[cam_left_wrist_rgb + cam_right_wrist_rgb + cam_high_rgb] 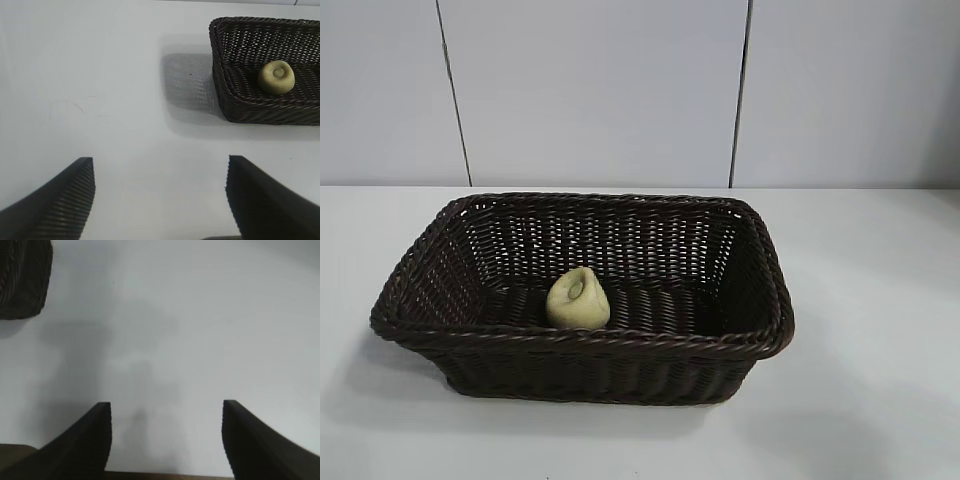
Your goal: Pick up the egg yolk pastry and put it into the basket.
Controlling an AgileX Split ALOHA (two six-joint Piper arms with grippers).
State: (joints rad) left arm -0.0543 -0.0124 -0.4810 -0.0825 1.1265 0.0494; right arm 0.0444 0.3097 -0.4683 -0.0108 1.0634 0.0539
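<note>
Because the small round pale yellow-cream egg yolk pastry (578, 299) already lies on the floor of the large rectangular dark brown woven wicker basket (760, 345), no transfer appears to remain; judged from this layout, the placement step is complete. The pastry rests left of the basket's centre, near the front wall, and is tipped so that its dimpled top faces partly upward and sideways. It is puck-shaped, so it has no long axis to align with.

From the left wrist view, the left gripper (160, 200) hangs over bare white desk (100, 100) with its ribbed dark fingers (60, 205) apart and holding nothing. The basket and pastry lie well ahead of it and off to one side. The right gripper (165, 440) likewise has its fingers (75, 445) apart and empty above bare desk, and only one corner of the basket shows at the edge of its view.

Neither gripper touches anything.

Material notes: the pastry surface is matte and probably soft. The basket has flared open-weave sides and a braided rim. The desk is smooth and white.
</note>
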